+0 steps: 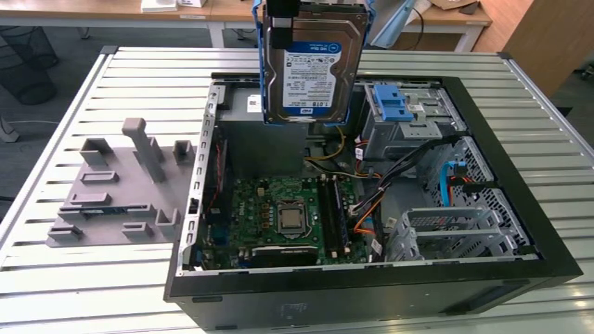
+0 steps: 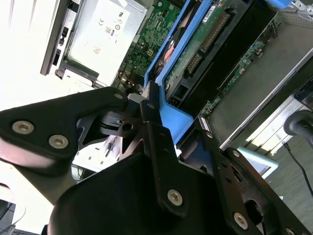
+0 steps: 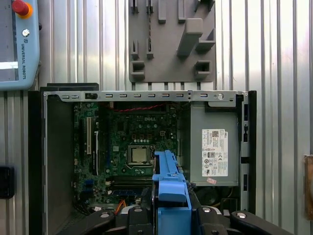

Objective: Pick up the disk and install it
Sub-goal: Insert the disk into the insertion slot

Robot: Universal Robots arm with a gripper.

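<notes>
The pincer (image 2: 166,120) is clamped on the blue frame of the disk (image 1: 311,69), which hangs upright directly beneath it, above the open computer case (image 1: 371,289). Lower than the pincer, toward the exterior view's right, sits the drive cage (image 1: 408,115), with loose cables (image 1: 413,161) just below it. Doing this carry well probably means a firm grip, the disk kept plumb, and a path clear of those cables.

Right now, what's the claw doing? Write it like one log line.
claw: shut on hard drive | hard drive: upright, in air over open computer case | install: not yet done
</notes>
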